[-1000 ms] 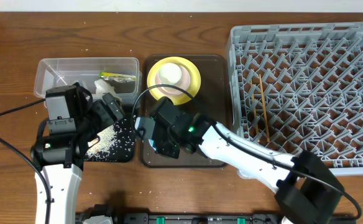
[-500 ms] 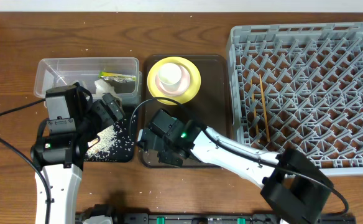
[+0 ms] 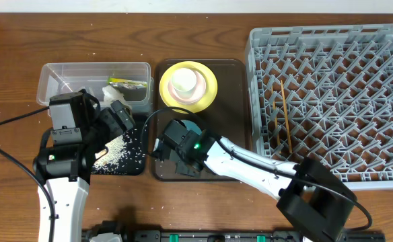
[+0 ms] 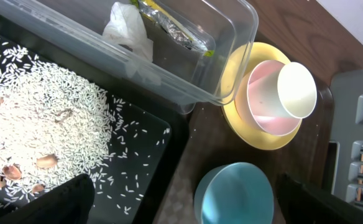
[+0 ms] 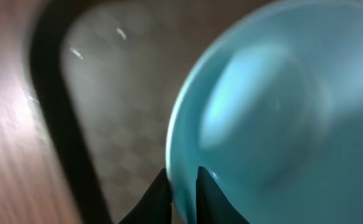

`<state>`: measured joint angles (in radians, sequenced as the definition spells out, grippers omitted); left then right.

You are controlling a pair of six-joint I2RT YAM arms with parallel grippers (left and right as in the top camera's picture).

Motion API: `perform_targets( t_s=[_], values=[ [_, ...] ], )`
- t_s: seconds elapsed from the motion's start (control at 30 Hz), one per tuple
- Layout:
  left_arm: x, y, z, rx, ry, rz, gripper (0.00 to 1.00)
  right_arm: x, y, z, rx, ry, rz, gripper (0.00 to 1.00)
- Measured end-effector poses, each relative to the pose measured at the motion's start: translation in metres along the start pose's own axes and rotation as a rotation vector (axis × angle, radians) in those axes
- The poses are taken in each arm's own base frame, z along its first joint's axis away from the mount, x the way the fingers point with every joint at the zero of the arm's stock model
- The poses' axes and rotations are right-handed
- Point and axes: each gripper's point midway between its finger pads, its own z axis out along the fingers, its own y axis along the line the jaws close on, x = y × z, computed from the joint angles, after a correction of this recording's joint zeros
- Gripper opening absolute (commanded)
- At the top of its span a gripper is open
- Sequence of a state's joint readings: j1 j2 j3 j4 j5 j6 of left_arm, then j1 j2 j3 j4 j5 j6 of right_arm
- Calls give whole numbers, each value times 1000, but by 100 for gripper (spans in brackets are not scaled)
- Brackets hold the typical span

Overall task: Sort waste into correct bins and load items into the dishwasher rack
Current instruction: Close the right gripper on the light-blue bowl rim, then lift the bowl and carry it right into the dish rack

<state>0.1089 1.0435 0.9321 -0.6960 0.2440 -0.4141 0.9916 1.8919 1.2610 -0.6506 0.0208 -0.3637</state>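
Note:
My right gripper [image 3: 175,142] is over the brown serving tray, shut on the rim of the light blue bowl [image 3: 190,125]. In the right wrist view one finger is outside the bowl [image 5: 275,112] and one is inside it, gripper [image 5: 183,190]. My left gripper [image 3: 119,121] hangs wide open and empty over the black tray [image 3: 137,167], which holds the rice scraps [image 4: 38,130]. The clear tub [image 3: 55,72] holds the white tissue [image 4: 127,31] and the green-and-yellow wrapper [image 4: 175,30]. The white cup [image 3: 185,81] sits in a pink bowl on the yellow plate [image 3: 210,87]. The chopsticks [image 3: 282,111] lie in the grey rack [image 3: 331,40].
The brown serving tray [image 3: 230,114] lies between the black tray and the rack, with the plate stack at its far end. Cables run over the table at the front left. The bowl also shows in the left wrist view [image 4: 234,193], next to the black tray's edge.
My right wrist has shifted slightly toward the front and right over the brown tray. The blue bowl's rim now shows beyond it. The left arm has not moved.

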Motion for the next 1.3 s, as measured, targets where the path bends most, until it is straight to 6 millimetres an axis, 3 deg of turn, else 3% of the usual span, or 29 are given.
perform_targets(
  t_s=[0.17,0.33,0.53,1.03,1.17,1.3],
  values=[
    [0,0,0,0,0,0,96,18,-2,-1,24,78,10,17],
    [0,0,0,0,0,0,96,21,-4,-1,36,92,18,6],
    [0,0,0,0,0,0,96,32,-1,-2,26,137,33,2],
    [0,0,0,0,0,0,96,30,-2,-4,-16,109,172,1],
    [0,0,0,0,0,0,96,24,-11,-20,-87,37,266,1],
    [0,0,0,0,0,0,96,15,-35,-53,-145,-90,381,1]
  ],
)
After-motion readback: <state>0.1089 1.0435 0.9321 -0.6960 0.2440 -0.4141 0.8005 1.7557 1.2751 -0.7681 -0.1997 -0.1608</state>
